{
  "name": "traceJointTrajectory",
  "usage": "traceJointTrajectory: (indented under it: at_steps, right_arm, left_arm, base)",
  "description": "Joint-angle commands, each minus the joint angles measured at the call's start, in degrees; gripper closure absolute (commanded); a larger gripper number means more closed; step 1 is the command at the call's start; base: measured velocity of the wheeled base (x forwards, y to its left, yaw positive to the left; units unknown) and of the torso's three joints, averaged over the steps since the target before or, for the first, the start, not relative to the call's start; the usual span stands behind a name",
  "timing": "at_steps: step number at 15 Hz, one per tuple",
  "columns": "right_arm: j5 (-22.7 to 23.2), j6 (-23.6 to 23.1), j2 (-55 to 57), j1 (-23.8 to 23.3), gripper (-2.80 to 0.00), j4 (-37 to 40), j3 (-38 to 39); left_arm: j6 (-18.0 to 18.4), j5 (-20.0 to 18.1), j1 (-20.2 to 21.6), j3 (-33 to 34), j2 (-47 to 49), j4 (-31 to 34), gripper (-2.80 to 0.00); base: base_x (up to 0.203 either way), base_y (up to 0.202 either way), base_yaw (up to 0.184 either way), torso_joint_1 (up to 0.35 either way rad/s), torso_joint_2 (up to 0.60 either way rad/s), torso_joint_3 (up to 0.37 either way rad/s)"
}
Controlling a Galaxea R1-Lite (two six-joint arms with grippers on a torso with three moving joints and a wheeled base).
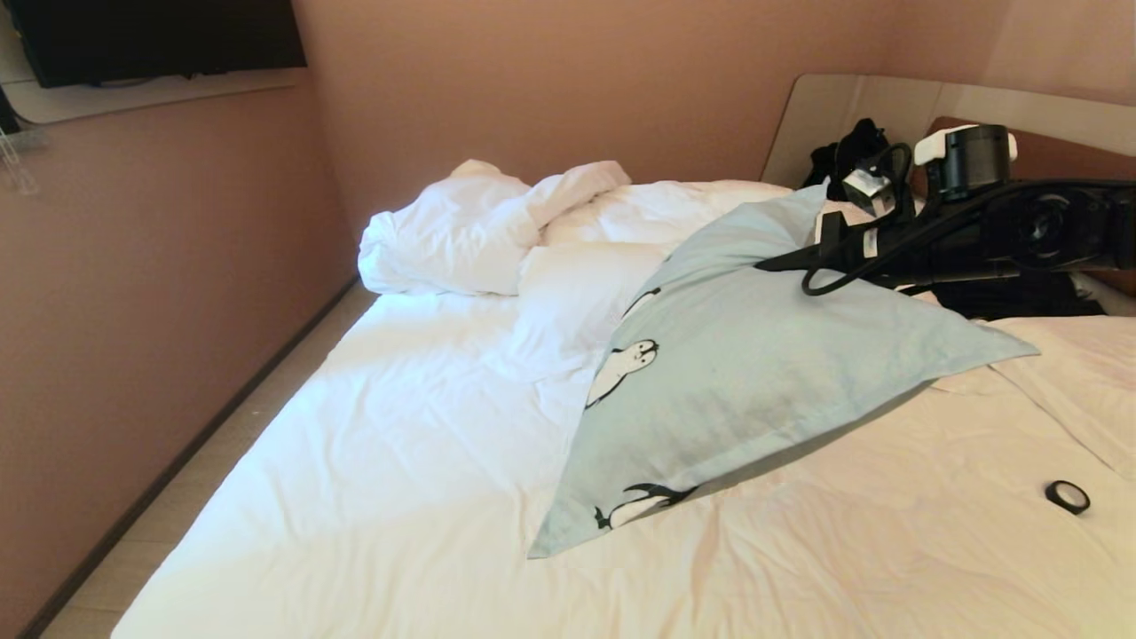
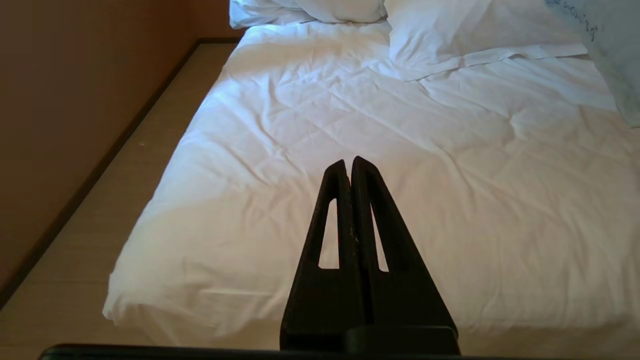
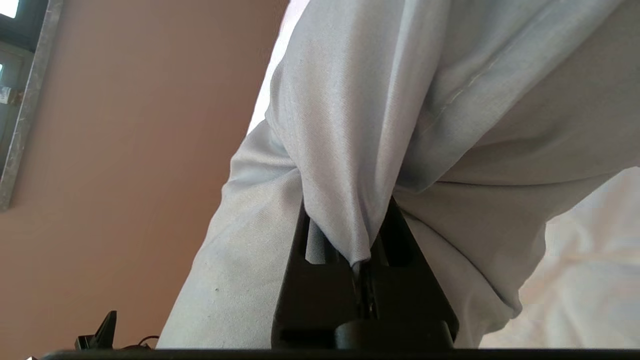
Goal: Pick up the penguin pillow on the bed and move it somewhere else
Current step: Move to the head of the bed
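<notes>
Beside pink walls (image 1: pixel 160 266), white-sheeted bed (image 1: pixel 382 461), rumpled duvet (image 1: pixel 461 231).

The head view looks down across the bed (image 1: pixel 373 461), the left wrist view along its sheet, the right wrist view pressed against the penguin pillow (image 3: pixel 360 125).

You see the penguin pillow (image 1: pixel 754 373) tilted up off the bed (image 1: pixel 373 461), raised at two o'clock by the right arm (image 1: pixel 976 235).

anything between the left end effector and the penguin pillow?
Only bare white sheet of the bed, per the left wrist view: the shut left end effector hangs off from the penguin pillow.
</notes>
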Motion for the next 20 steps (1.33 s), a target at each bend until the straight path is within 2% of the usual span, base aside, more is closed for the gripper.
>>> traceJointTrajectory:
  at_steps: [1,20]
  right_arm:
    - [0.25,0.15,0.17,0.03,0.0,0.09,0.01]
    - [0.25,0.15,0.09,0.52,0.0,0.26,0.27]
  left_arm:
    - [-0.03,0.02,-0.04,0.09,-0.02,0.01,0.0]
    - [0.06,0.02,-0.04,0.09,-0.02,0.01,0.0]
  base:
    - [0.0,-0.196,0.001,0.002,0.0,0.006]
    - [0.0,-0.194,0.0,0.002,0.0,0.002]
